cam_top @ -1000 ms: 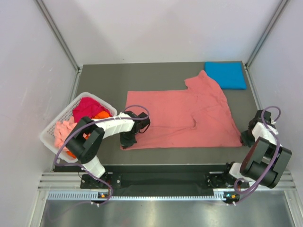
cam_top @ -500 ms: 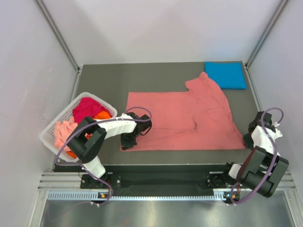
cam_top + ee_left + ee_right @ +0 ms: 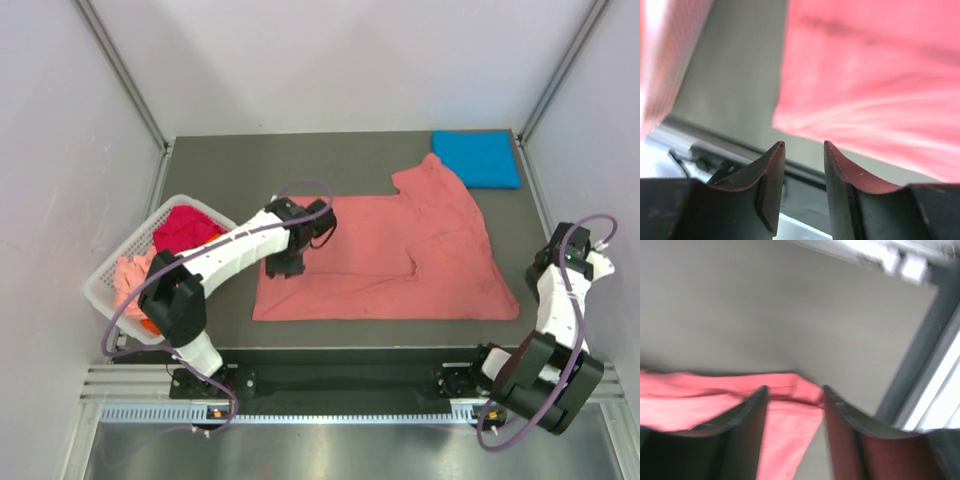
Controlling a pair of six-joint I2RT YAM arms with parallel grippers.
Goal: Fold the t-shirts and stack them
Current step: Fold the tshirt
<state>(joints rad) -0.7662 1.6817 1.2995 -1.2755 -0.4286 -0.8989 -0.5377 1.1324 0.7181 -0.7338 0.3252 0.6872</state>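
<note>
The left gripper [image 3: 802,145] hovers over the pink shirt [image 3: 400,250] near its left edge, jaws spread and empty. The right gripper [image 3: 792,389], jaws spread, is at its near right corner. The shirt lies flat across the table [image 3: 220,170]; a folded blue shirt [image 3: 477,158] lies far right.

Bright, even overhead light; crisp from above, soft at the wrists.
The top view is sharp, its white walls washed pale, with only faint shadows under the arms on the dark table [image 3: 220,160]. Both wrist views are blurred: the salmon-pink t-shirt [image 3: 880,85] smears into streaks, the left gripper [image 3: 803,150] keeps some edge, and glare whitens the frame rail [image 3: 910,265] in the right wrist view.
</note>
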